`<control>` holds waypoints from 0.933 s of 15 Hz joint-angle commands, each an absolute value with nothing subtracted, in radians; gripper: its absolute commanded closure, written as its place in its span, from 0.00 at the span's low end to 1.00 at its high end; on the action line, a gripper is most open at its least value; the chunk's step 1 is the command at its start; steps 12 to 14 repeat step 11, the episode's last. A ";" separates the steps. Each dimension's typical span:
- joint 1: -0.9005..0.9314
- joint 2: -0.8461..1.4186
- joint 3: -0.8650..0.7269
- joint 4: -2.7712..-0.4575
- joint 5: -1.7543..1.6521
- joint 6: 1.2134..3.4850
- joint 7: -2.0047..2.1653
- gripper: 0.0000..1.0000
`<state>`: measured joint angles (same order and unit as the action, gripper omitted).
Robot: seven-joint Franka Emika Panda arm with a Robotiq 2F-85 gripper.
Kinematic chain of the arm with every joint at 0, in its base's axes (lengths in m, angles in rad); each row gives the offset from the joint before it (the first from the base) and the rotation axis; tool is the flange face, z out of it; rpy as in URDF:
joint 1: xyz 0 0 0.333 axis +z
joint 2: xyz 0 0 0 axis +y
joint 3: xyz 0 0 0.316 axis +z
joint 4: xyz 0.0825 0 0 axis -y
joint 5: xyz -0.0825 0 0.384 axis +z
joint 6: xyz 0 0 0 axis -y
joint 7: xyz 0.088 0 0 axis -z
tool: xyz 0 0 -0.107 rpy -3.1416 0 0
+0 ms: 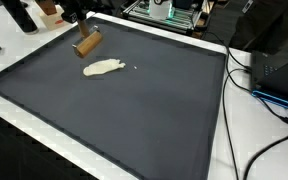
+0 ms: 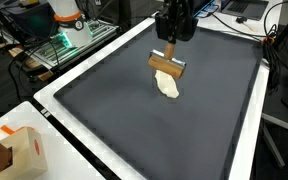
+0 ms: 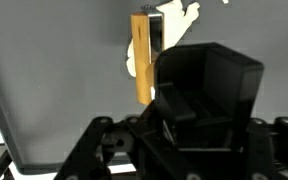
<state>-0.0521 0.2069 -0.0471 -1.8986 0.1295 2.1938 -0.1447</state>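
A dark grey mat (image 1: 154,110) covers the table and shows in both exterior views (image 2: 114,110). A whitish smear (image 1: 104,68) lies on it, also seen in an exterior view (image 2: 169,87) and in the wrist view (image 3: 180,14). My gripper (image 2: 169,48) is shut on a wooden-handled roller (image 2: 167,68), which hangs well above the mat at the smear's far edge. The roller also shows in an exterior view (image 1: 88,44) and as a wooden bar in the wrist view (image 3: 141,55). My gripper (image 1: 80,26) reaches in from the top left, and its fingers show in the wrist view.
A white table rim (image 1: 224,120) surrounds the mat. Cables and a dark box (image 1: 274,75) lie to one side. Equipment with green lights (image 2: 69,40) stands beyond the mat. An orange-and-white carton (image 2: 22,150) sits at a corner. A dark bottle (image 1: 22,15) stands near the arm.
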 commanded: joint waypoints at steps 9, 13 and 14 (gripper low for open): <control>-0.064 0.198 -0.035 -1.903 0.151 2.187 -0.198 0.52; -0.064 0.198 -0.035 -1.904 0.152 2.187 -0.198 0.52; -0.064 0.198 -0.035 -1.904 0.152 2.187 -0.198 0.52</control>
